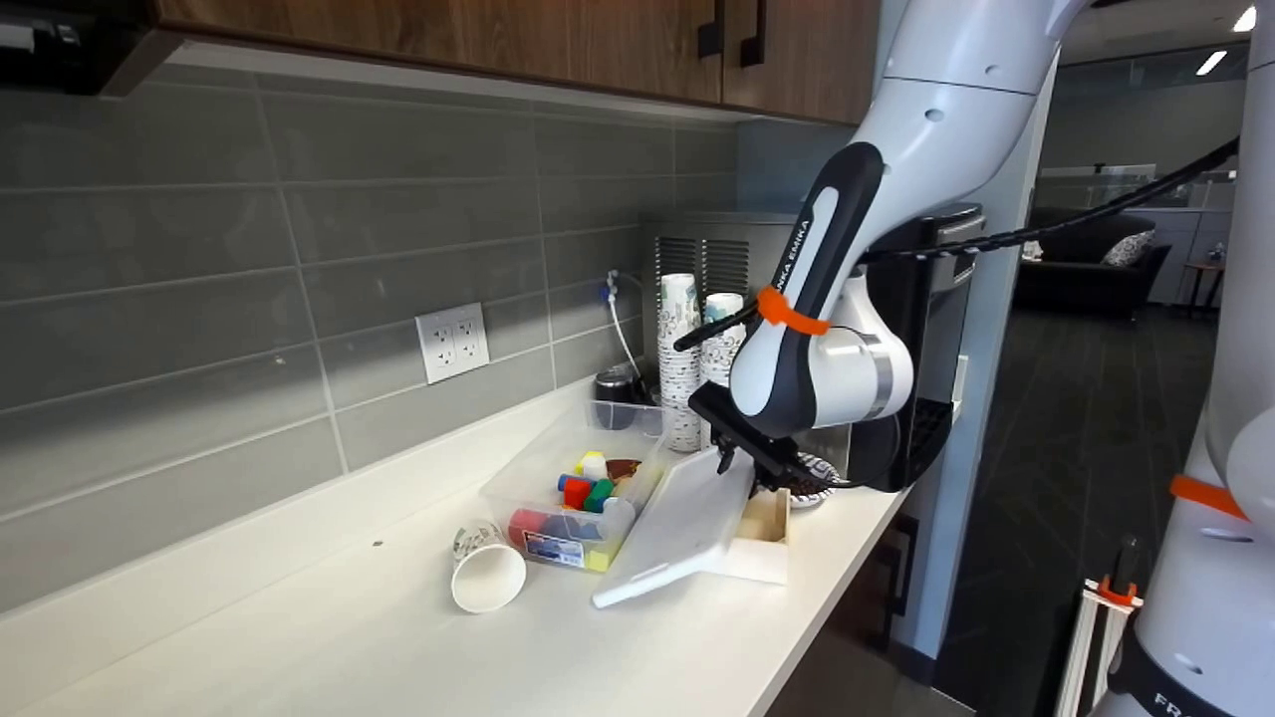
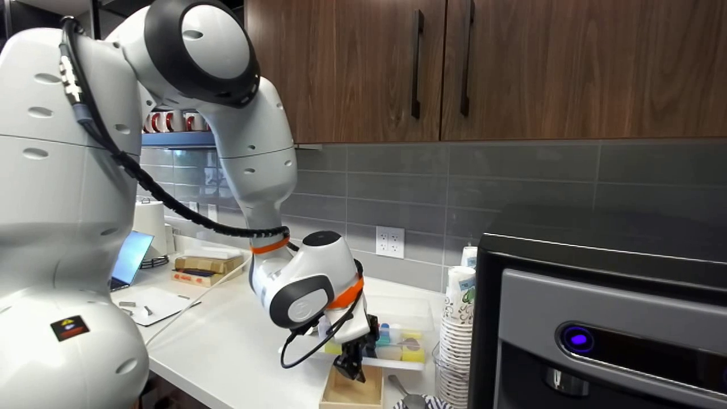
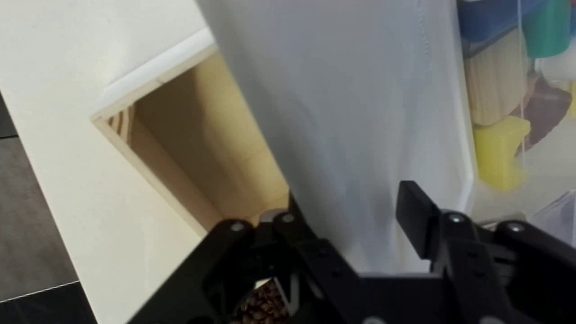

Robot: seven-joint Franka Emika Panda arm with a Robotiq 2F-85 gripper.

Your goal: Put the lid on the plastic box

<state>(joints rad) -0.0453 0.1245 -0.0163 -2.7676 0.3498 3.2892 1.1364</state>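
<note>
The lid [image 1: 687, 518] is a whitish translucent panel. It stands tilted between the plastic box and a small wooden box, its near end low by the counter. In the wrist view the lid [image 3: 342, 90] runs up between the fingers; an exterior view shows only a thin strip of the lid [image 2: 395, 362]. The clear plastic box [image 1: 528, 463] holds colored items and is uncovered; it also shows in the wrist view [image 3: 553, 157]. My gripper [image 3: 351, 202] has its fingers apart, one on each side of the lid's far end. The left finger is partly hidden behind the lid.
The wooden box [image 2: 352, 392] sits partly under the lid. A paper cup [image 1: 488, 583] lies tipped in front of the plastic box. Cup stacks [image 1: 679, 358], a bowl of dark beans [image 1: 817, 478] and a large machine [image 2: 568, 295] stand close by. Cabinets [image 2: 363, 68] hang above.
</note>
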